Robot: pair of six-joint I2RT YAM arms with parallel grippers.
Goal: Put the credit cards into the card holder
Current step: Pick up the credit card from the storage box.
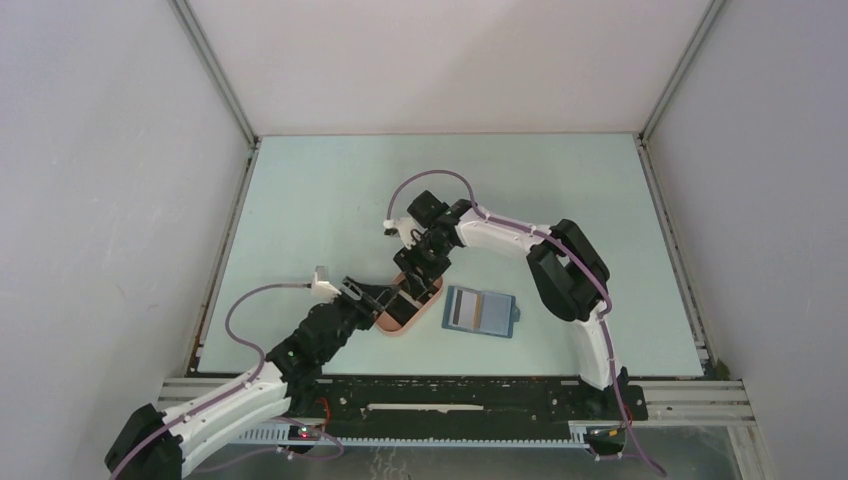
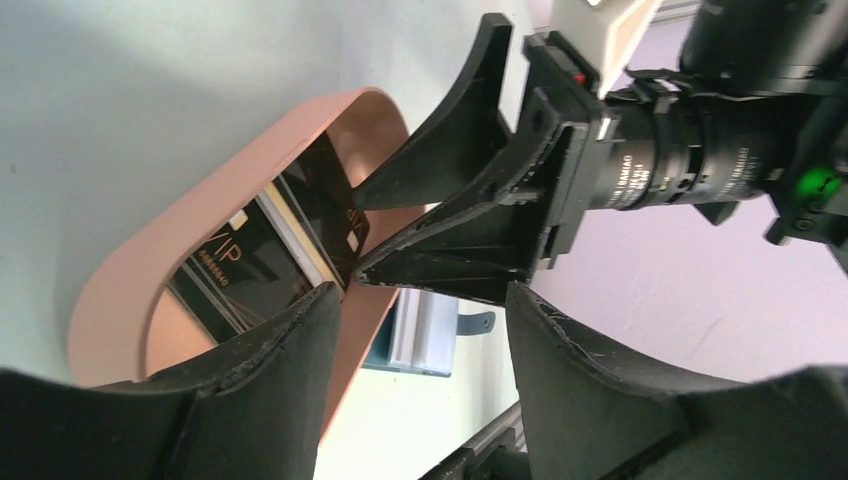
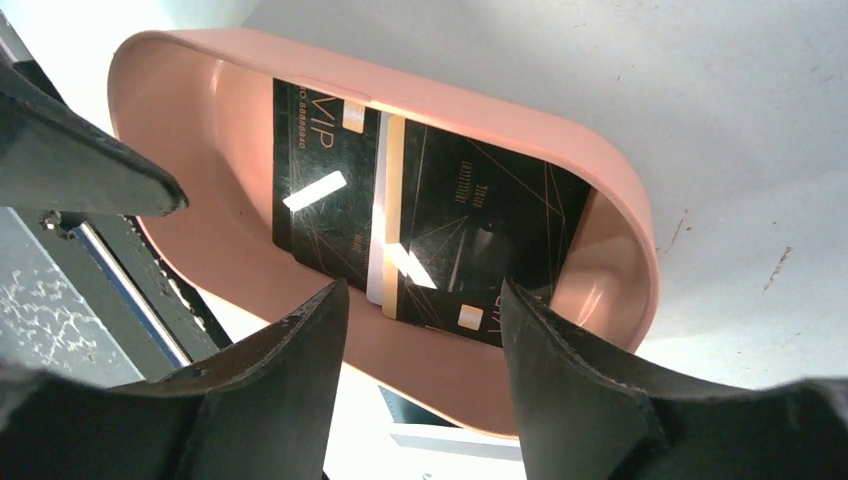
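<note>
Black credit cards (image 3: 330, 190) lie overlapped inside the pink oval tray (image 3: 620, 200); they also show in the left wrist view (image 2: 240, 265). The blue card holder (image 1: 492, 313) lies open just right of the tray, with an orange-tan striped card (image 1: 461, 308) on its left half. My right gripper (image 3: 422, 288) is open and empty, hanging over the tray above the cards; it also shows in the top view (image 1: 420, 276). My left gripper (image 2: 422, 295) is open and empty at the tray's near left end (image 1: 386, 300), one finger (image 2: 260, 380) by the rim.
The tray (image 1: 400, 322) sits mid-table, with the two grippers crowded together over it. The right gripper's fingers (image 2: 450, 170) fill the middle of the left wrist view. The card holder's edge (image 2: 430, 335) shows behind the tray. White walls enclose the table.
</note>
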